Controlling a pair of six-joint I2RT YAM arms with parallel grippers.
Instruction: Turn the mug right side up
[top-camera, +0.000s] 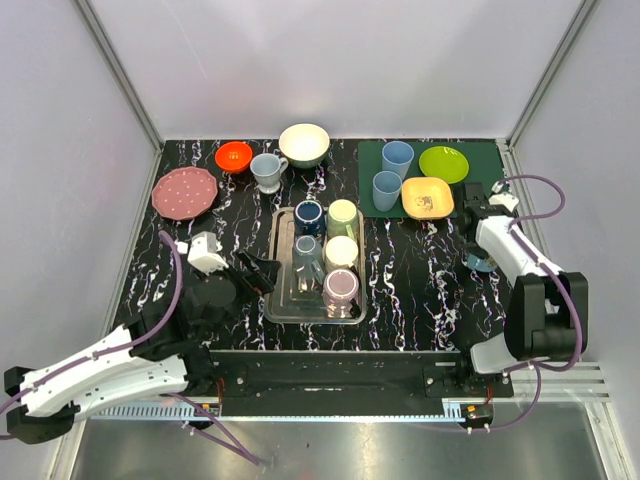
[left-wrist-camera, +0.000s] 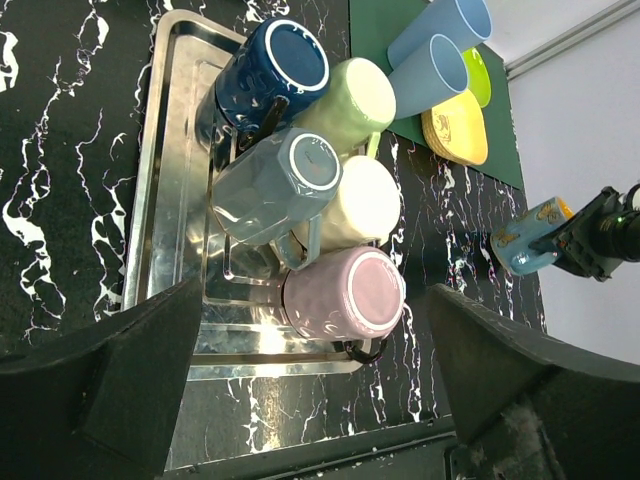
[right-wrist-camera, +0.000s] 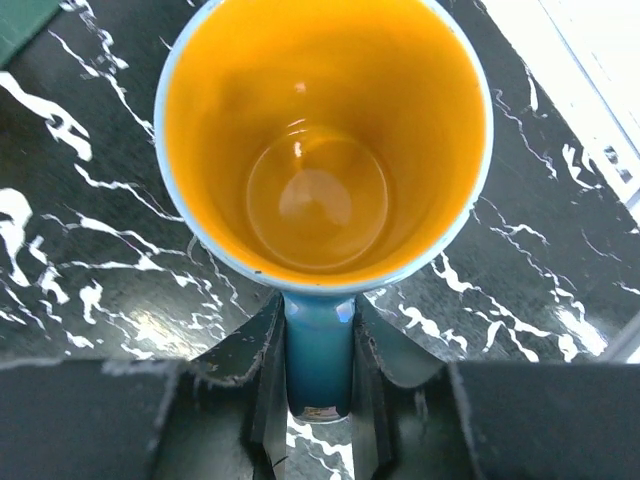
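Spanning the view, the worktop (top-camera: 420, 290) carries a tray (top-camera: 290, 305) of cups (top-camera: 341, 252); the left claw (top-camera: 257, 272) gapes near it. Far right, the right claw (right-wrist-camera: 318, 330) clenches the mug (right-wrist-camera: 320, 140) by its handle (right-wrist-camera: 318, 372), mouth up. Such a thin hold may let it tip on release.

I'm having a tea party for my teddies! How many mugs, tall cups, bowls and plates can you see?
mugs: 7 (5 on the tray, 1 at the back, plus the orange-inside mug in the right fingers)
tall cups: 2
bowls: 2
plates: 3
Total: 14
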